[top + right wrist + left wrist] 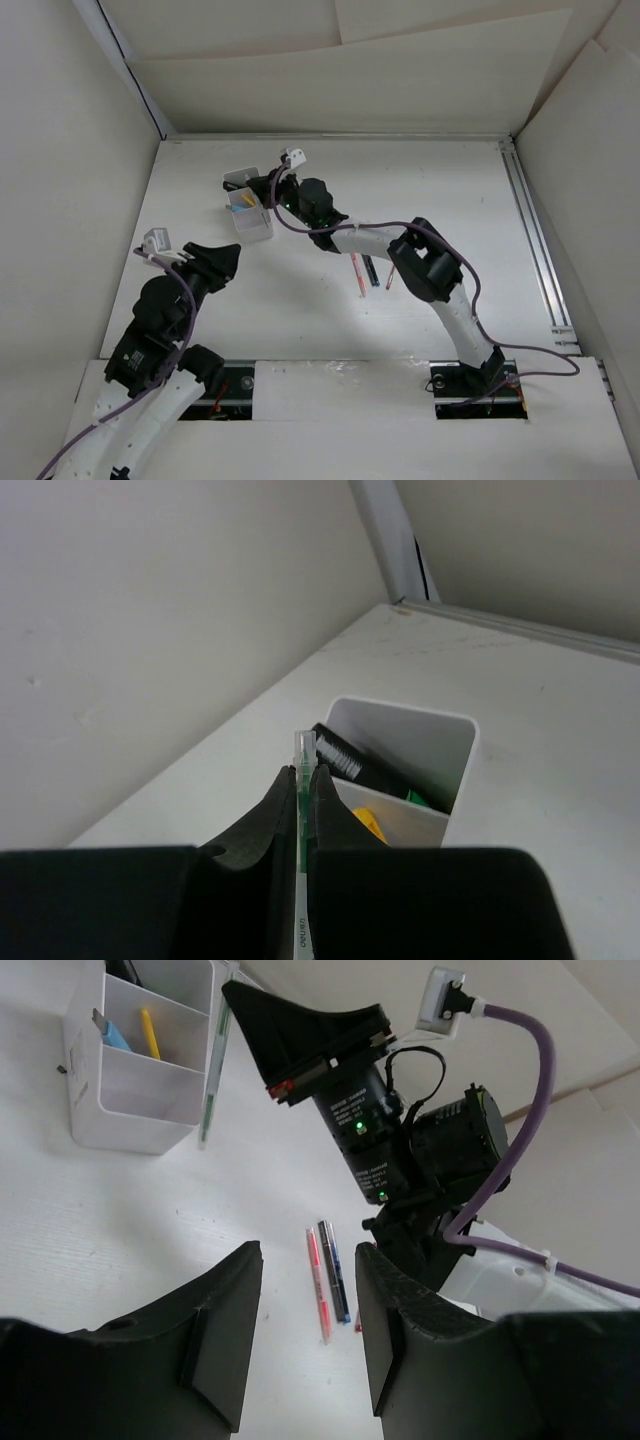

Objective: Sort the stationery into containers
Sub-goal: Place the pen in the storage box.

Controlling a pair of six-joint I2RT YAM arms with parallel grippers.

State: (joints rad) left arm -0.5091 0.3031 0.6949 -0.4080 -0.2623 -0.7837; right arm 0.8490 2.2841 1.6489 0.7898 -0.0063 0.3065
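Note:
The white three-compartment box (256, 229) stands at the back left of the table. It holds a yellow pen (149, 1032), a bluish item (113, 1033) and a black highlighter (345, 754). My right gripper (273, 189) is shut on a thin green-and-white pen (302, 770) and holds it close beside the box's right side; the pen also shows in the left wrist view (212, 1075). My left gripper (305, 1345) is open and empty above the table. A red pen (318, 1285) and a black-blue pen (334, 1270) lie side by side beyond it.
The two loose pens lie mid-table under the right forearm (362, 270), with a small red piece (390, 277) beside them. Cardboard walls enclose the table on three sides. A metal rail (535, 240) runs along the right edge.

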